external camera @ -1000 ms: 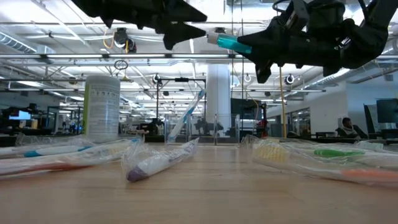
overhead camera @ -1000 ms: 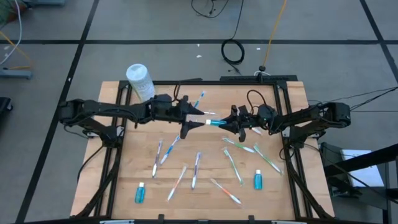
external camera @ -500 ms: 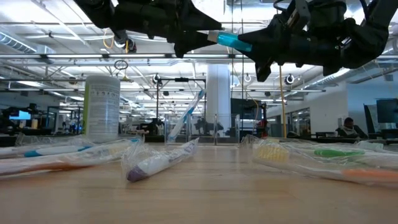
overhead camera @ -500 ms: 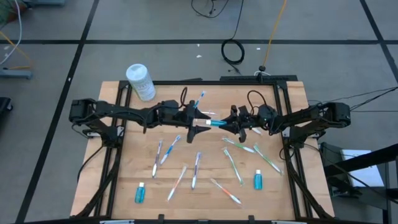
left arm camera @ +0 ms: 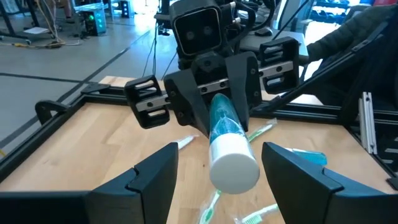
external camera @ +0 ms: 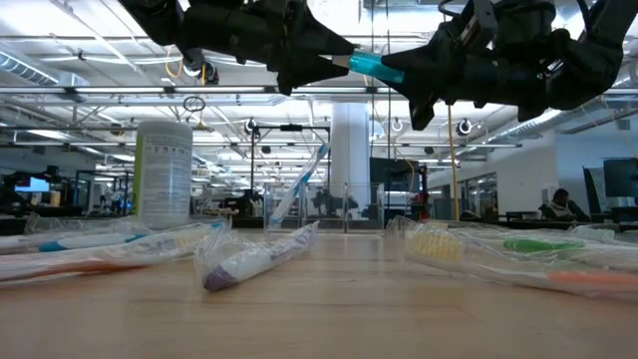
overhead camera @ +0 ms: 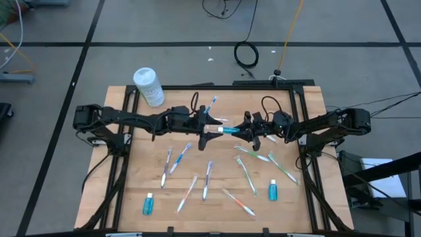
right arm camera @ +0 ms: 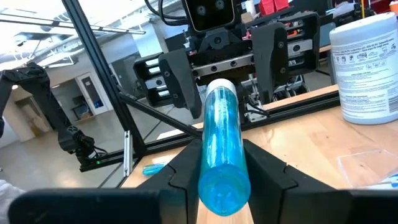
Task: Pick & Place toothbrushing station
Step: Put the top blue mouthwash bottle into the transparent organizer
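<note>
The holder (external camera: 317, 212) stands on the table (overhead camera: 223, 172) toward its far side, a clear cup with one toothbrush (external camera: 302, 182) leaning out of it. From table level it sits below the spot where the two arms meet; neither gripper touches it. From above its clear wall is hard to pick out, though the leaning toothbrush places it just behind the left gripper.

Above it, the right gripper (overhead camera: 241, 131) is clamped on a blue tube (overhead camera: 228, 130) and holds it level in the air, white cap (left arm camera: 234, 164) pointing at the other arm. The left gripper (overhead camera: 212, 128) has its fingers (left arm camera: 153, 177) spread, one on each side of the cap and not yet pressing on it.

This looks like a hand-over. To do it well, I'd say the left gripper should slide further along the tube so it grips the body as well as the smooth cap, close squarely, and only then should the right let go. Any drop would land among the loose toothbrushes, or knock the holder over. The white canister (overhead camera: 148, 85) stands well off at the table's back corner.
</note>
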`<state>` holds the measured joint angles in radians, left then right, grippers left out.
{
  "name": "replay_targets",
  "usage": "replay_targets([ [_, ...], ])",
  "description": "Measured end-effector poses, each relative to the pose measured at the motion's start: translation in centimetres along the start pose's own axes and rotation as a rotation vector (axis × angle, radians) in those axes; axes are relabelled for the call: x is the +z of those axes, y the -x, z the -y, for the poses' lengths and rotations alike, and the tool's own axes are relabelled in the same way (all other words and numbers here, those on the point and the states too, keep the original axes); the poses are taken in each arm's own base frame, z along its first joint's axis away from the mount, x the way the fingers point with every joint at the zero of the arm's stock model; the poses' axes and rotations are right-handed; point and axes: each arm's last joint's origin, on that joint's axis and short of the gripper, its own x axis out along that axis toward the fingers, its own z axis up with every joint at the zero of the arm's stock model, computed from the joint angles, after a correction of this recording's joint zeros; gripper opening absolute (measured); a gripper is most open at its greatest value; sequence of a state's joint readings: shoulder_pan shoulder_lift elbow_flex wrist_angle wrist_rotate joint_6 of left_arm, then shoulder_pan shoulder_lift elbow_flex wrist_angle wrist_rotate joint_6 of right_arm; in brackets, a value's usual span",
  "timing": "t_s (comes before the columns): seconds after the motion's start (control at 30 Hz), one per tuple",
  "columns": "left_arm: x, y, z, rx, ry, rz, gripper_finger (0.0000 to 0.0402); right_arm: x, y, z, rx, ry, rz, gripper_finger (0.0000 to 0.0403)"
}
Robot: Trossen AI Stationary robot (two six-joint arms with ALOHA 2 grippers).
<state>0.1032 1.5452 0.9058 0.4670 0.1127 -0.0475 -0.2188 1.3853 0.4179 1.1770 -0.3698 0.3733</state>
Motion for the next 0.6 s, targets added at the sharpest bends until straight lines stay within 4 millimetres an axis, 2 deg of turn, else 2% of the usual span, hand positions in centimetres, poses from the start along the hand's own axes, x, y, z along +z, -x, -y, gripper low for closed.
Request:
replay_targets([
  [0.3,0.01,0.0,0.02,0.0,0.0,0.0,0.023,0.0,0.0,0.0,0.0,0.001,0.0,0.0089],
  [0.6,0.02,0.0,0.03,-0.001,0.001,0.001,0.0129,-0.01,0.0,0.01,-0.002,0.0,-0.001,0.0089],
])
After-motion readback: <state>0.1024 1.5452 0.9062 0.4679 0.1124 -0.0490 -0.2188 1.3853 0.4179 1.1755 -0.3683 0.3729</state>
